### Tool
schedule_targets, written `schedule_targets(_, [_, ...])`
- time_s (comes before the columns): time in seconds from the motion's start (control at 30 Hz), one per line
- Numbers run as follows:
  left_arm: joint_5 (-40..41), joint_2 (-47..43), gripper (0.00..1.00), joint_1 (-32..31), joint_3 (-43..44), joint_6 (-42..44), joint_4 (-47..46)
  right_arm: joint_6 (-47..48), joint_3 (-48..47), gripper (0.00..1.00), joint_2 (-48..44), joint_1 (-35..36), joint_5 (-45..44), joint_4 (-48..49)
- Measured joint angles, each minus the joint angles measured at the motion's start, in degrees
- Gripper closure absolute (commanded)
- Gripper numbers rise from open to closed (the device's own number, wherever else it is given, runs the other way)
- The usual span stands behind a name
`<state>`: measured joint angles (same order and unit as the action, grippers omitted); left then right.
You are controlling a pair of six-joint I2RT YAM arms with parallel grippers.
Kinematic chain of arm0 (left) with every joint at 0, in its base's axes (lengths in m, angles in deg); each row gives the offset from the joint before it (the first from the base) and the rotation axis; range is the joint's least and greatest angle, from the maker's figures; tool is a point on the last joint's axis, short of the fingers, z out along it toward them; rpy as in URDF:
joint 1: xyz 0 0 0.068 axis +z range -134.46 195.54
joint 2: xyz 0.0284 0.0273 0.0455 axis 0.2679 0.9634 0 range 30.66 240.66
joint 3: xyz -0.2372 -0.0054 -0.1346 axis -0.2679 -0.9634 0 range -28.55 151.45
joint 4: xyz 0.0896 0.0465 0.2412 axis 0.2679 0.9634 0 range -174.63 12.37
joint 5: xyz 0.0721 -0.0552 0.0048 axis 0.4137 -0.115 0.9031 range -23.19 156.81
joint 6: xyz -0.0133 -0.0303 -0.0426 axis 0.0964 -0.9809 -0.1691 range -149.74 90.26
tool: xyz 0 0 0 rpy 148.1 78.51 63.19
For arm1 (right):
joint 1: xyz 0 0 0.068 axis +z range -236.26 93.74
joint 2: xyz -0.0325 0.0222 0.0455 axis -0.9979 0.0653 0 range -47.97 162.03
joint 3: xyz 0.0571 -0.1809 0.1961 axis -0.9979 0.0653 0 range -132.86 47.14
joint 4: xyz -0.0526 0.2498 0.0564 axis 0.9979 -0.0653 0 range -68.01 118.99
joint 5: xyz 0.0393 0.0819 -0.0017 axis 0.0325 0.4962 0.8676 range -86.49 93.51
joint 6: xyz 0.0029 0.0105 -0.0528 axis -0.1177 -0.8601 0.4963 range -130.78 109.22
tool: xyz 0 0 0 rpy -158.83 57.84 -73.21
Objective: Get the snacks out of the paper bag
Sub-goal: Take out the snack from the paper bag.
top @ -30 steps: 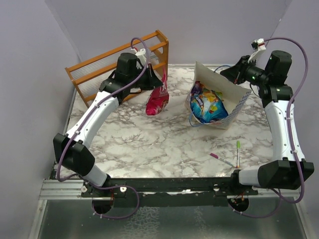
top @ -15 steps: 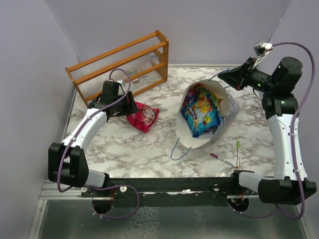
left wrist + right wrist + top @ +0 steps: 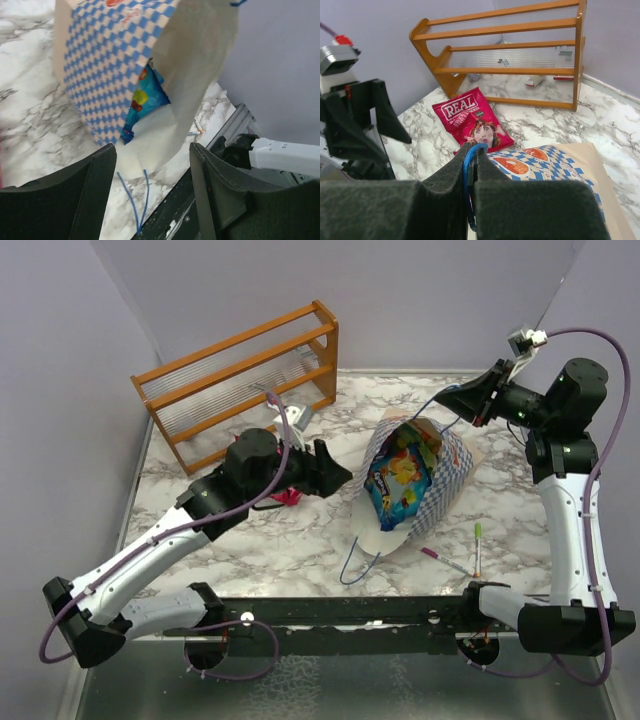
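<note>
From above, a marble table (image 3: pixel 300 540) sits between lilac walls (image 3: pixel 420 300), with a wooden rack (image 3: pixel 240 380) at its far left. The paper bag (image 3: pixel 440 475) lies mid-table, its mouth gaping toward the left gripper (image 3: pixel 337 464), whose jaws stand spread and empty. The snacks (image 3: pixel 400 475) show inside the bag, and a red packet (image 3: pixel 283 498) lies half hidden under that arm. A green pen (image 3: pixel 477 545) and a pink pen (image 3: pixel 443 560) lie near the bag. The left wrist view looks between its spread fingers into the bag at a blue packet (image 3: pixel 147 97). In the right wrist view the right gripper (image 3: pixel 471 172) is clamped on the bag's blue cord handle (image 3: pixel 472 147), and the red packet beyond reads "REAL".
</note>
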<state>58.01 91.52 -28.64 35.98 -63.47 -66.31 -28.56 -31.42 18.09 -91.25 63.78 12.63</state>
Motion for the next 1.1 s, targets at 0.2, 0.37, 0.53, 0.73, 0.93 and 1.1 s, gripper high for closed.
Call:
schedule_targets(0.2, [13.14,4.17,0.45,-19.43,1.09,0.83,-3.54,0.0,0.0,0.99,1.14,0.0,-0.83,-0.15])
schedule_targets(0.37, [22.49,16.48,0.56,-26.62,8.07,3.21,-3.17,0.02,-0.02,0.99,1.55,0.0,-1.46,-0.31])
schedule_targets(0.53, [26.51,27.69,0.59,-26.8,10.47,4.44,-3.13,0.07,-1.38,0.99,1.79,0.0,-2.95,-1.05])
schedule_targets(0.73, [28.09,37.11,0.72,-26.23,15.5,5.11,-2.43,0.66,-5.29,0.98,3.45,0.0,-6.12,-4.13])
schedule_targets(0.93, [27.65,41.13,0.84,-22.6,17.11,3.15,-3.91,2.49,-7.85,0.99,5.09,0.0,-9.88,-7.48])
schedule_targets(1.1, [28.46,40.61,0.81,-21.29,13.03,1.16,-6.97,3.3,-7.87,0.99,5.09,0.0,-10.54,-8.59])
